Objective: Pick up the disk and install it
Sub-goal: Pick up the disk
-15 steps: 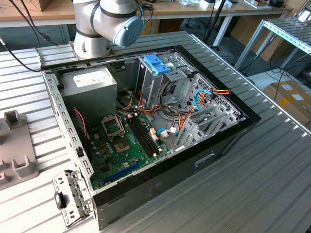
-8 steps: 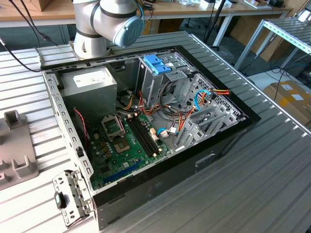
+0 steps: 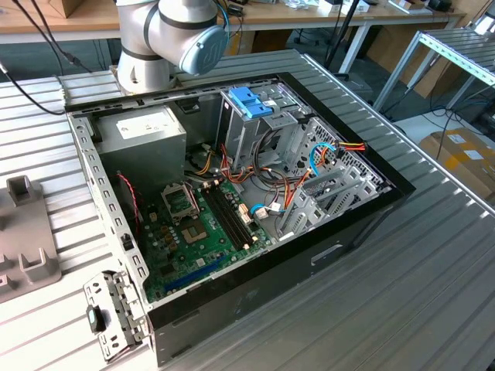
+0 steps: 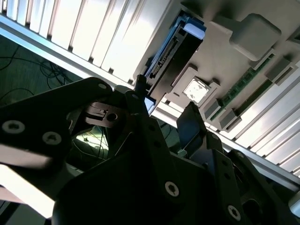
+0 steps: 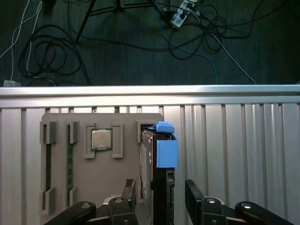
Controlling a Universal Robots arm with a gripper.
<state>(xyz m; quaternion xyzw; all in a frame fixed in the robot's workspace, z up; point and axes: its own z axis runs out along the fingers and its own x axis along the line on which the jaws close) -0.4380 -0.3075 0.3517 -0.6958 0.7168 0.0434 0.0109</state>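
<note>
The disk (image 5: 158, 154) stands on edge in a slot of a grey holder plate (image 5: 108, 180), its dark body topped by a light blue carrier. My gripper (image 5: 159, 197) is open and straddles it, with one dark finger (image 5: 128, 191) on each side and a small gap to the disk. In the second wrist view the disk (image 4: 174, 54) rises beyond the gripper (image 4: 164, 101), between the two fingertips (image 4: 140, 86).
The holder plate also carries a processor chip (image 5: 101, 139) and memory sticks (image 5: 48, 164). It lies on a ribbed metal table (image 5: 234, 140) near the edge, with cables on the floor beyond. An open computer case (image 3: 232, 201) has a blue-latched drive cage (image 3: 249, 102).
</note>
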